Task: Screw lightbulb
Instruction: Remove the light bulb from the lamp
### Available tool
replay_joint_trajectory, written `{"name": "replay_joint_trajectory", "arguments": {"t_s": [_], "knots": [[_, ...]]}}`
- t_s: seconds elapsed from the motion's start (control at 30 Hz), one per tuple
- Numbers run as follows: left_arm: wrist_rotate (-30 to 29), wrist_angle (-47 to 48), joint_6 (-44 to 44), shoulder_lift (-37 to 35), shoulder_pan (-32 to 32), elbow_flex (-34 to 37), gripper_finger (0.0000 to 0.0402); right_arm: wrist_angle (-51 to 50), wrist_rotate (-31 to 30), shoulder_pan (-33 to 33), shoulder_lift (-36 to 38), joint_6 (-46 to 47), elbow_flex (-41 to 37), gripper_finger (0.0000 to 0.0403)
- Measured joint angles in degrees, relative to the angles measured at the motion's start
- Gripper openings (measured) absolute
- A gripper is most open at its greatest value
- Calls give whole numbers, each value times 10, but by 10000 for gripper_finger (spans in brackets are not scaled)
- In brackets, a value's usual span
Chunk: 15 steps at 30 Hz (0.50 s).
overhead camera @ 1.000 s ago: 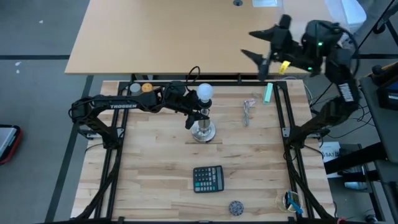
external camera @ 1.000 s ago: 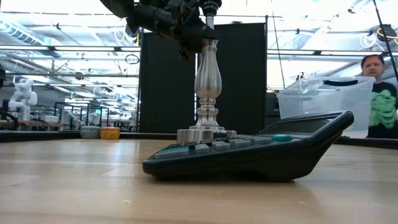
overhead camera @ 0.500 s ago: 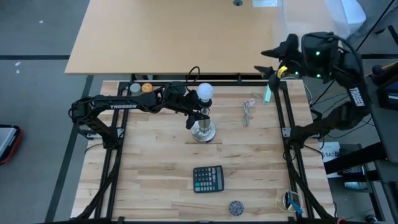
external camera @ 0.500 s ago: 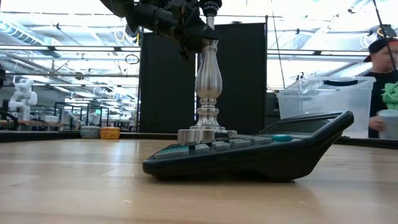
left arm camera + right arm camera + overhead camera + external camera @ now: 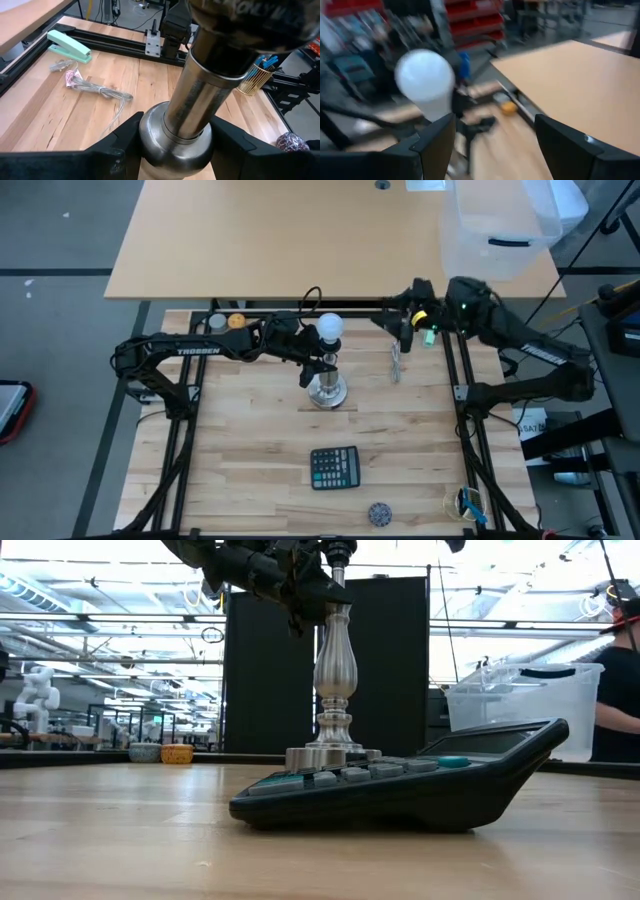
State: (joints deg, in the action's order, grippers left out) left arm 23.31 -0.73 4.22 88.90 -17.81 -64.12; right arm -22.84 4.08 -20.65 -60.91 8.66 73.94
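The left gripper's (image 5: 316, 361) fingers (image 5: 117, 150) are clamped around the metal stand (image 5: 326, 388), steadying it; the lightbulb (image 5: 330, 328) is seated on top. The right gripper (image 5: 400, 328) is held nearby, fingers (image 5: 437, 137) spread, empty. A calculator (image 5: 334, 467) is left on the wooden surface (image 5: 250, 440).

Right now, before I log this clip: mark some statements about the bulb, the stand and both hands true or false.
1. The left hand grips the stand. True.
2. The bulb lies flat on the table beside the calculator. False: it sits on top of the stand, away from the calculator.
3. The right hand is open and holds nothing. True.
4. The right hand is clamped on the bulb. False: it hovers apart from it, near the table's far edge.
5. The stapler lies on the calculator. False: it lies on the table by the frame rail.
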Motion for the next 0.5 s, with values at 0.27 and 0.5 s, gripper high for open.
{"name": "replay_joint_trajectory", "arguments": {"t_s": [0.27,0.5], "knots": [[-3,0,5,0,0,0,175,156,23,58,-22,41,-83,263],[-4,1,11,0,0,-1,175,228,1,76,-59,27,-83,263]]}}
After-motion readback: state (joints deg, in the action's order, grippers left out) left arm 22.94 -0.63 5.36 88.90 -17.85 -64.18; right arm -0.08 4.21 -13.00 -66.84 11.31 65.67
